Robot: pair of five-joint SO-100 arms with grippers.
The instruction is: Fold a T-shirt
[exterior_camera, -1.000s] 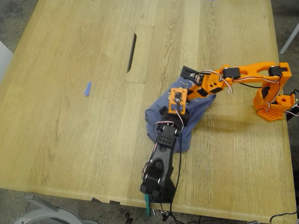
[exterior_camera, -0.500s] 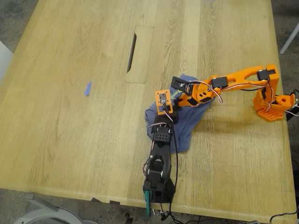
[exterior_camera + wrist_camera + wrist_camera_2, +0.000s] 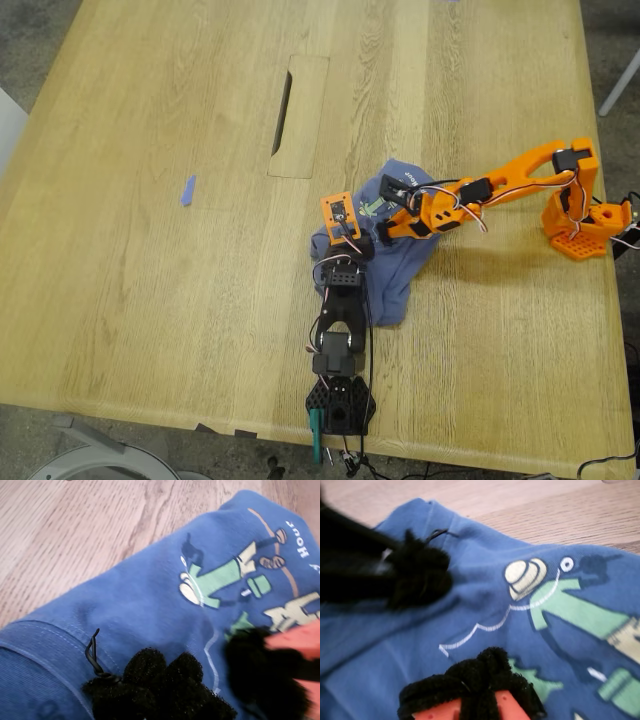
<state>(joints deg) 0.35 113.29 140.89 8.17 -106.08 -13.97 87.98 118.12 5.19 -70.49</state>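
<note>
The blue-purple T-shirt [image 3: 397,285] lies bunched on the wooden table, right of centre in the exterior view, with its green-and-yellow cartoon print [image 3: 220,577] facing up. My first gripper [image 3: 352,250], on the black arm, has its black fuzzy pads [image 3: 150,667] pressed together on the cloth next to a seam. My second gripper [image 3: 380,222], on the orange arm, rests a fuzzy pad [image 3: 475,677] on the shirt [image 3: 485,595] just beside the print. Its other jaw is visible. The two grippers sit close together over the shirt.
A tiny blue scrap [image 3: 188,190] lies far to the exterior view's left. An inset panel with a dark slot [image 3: 285,100] is behind the shirt. The orange arm's base [image 3: 580,225] stands near the table's right edge, the black arm's base [image 3: 340,405] at the front edge.
The black arm's gripper has moved toward the exterior view's left over the shirt, the orange arm's mainly toward the front. The orange arm has stretched out further, and more blue cloth now shows behind it.
</note>
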